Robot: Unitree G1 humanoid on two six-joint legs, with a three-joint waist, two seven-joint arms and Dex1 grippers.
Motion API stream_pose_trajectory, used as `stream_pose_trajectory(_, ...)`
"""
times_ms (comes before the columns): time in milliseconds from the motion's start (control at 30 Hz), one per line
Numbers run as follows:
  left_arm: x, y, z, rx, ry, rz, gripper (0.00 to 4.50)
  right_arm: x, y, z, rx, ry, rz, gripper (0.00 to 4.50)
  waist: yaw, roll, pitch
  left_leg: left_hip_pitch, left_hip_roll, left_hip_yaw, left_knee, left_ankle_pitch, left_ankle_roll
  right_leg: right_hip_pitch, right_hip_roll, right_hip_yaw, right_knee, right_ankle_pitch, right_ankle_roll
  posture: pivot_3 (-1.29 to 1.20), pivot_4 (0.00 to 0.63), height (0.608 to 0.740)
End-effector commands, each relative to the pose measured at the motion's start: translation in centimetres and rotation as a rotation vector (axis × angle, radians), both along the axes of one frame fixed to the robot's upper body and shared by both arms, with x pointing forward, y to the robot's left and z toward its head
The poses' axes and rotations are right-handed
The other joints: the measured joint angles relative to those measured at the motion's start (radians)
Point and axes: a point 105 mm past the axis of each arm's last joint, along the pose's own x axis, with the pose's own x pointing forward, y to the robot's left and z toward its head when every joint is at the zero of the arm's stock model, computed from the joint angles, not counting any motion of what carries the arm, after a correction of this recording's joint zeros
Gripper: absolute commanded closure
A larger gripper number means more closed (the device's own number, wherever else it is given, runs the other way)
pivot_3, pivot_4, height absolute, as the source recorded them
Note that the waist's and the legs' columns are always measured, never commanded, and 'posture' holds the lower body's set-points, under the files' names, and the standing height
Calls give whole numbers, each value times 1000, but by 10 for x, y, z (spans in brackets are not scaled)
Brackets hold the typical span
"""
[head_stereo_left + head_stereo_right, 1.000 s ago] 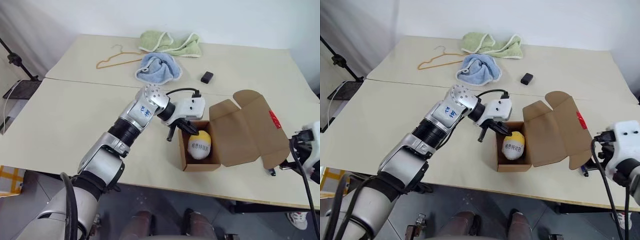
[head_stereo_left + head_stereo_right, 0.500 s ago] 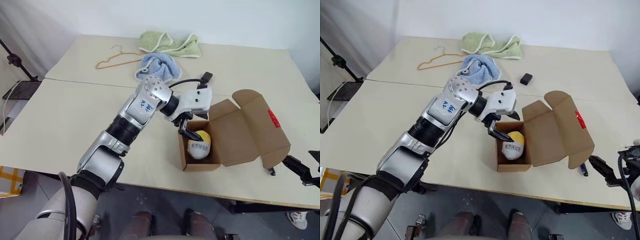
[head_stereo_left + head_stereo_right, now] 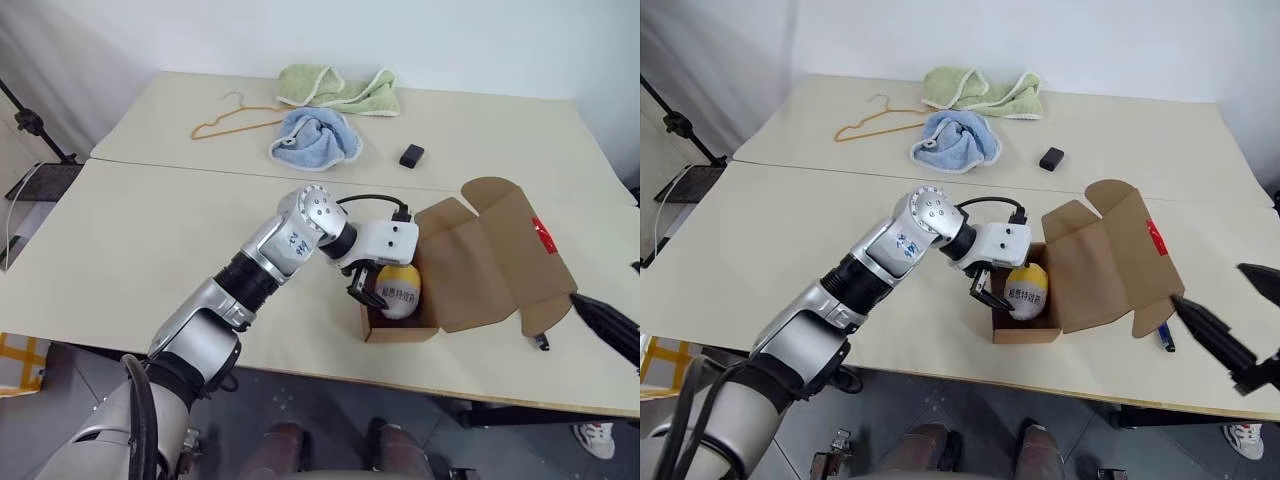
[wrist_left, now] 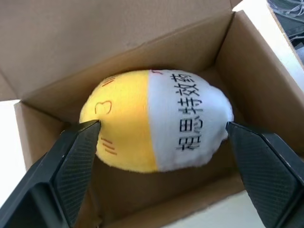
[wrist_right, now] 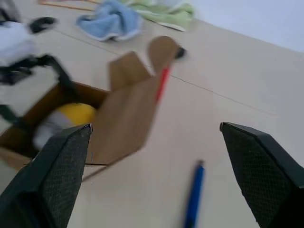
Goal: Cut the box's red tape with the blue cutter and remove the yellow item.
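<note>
Left gripper [image 4: 159,137] angled down into box [image 3: 385,328], spread astride yellow item [image 4: 156,118]; right gripper [image 5: 154,137] level, released

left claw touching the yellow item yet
Not yet. The left wrist view shows the fingers of the open left claw on either side of the yellow item.

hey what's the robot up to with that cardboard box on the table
The box is already open, its lid folded back with the red tape on the flap. The left gripper has its open jaws inside the box, one on each side of the yellow item, not yet closed on it. The blue cutter lies on the table beside the box, and the right gripper is open and empty nearby.
</note>
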Motion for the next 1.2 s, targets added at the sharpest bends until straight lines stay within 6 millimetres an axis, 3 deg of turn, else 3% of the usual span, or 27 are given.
stream_pose_trajectory(33,-3,-9,-12,21,-26,-30,14,1,35,11,-48,-54,115,0,0,0,0,0,0,0,0,0,0,0,0,1,0,0,0,0,150,740)
stream_pose_trajectory(100,-2,-10,-17,34,-41,-34,14,1,40,10,-65,-39,127,0,1,-1,1,0,0,0,0,0,0,0,0,2,0,0,0,0,150,740)
stream_pose_trajectory(167,-2,-8,-22,49,-51,-49,413,0,41,10,-89,-30,128,0,4,-1,1,0,1,0,0,0,-1,0,0,4,0,0,0,0,150,740)
stream_pose_trajectory(300,-1,-10,-19,37,-66,-61,1538,-3,43,9,-118,-15,132,0,3,-2,1,0,0,1,0,-1,0,1,0,5,-1,0,0,0,150,740)
stream_pose_trajectory(633,4,-24,21,-127,-73,-34,4366,0,38,3,-134,22,122,0,3,-3,2,0,1,2,0,-1,1,0,0,6,-1,0,0,0,150,740)
stream_pose_trajectory(767,7,-30,54,-263,-41,27,4485,9,35,4,-141,29,124,0,2,-5,3,0,1,2,0,-1,1,0,0,5,-1,0,0,0,150,740)
stream_pose_trajectory(933,8,-29,79,-361,-6,88,4485,17,33,6,-145,35,141,0,3,-5,3,0,1,2,0,-1,1,0,0,3,-1,0,0,0,150,740)
stream_pose_trajectory(1067,30,-17,111,-463,-54,230,4485,26,31,13,-136,4,164,0,1,-7,4,0,0,3,0,-1,1,0,0,2,-1,0,0,0,150,740)
stream_pose_trajectory(1200,67,21,140,-507,-162,446,4485,33,28,14,-133,-2,202,0,-1,-9,5,0,1,3,0,-1,0,-1,1,2,-1,1,2,0,150,740)
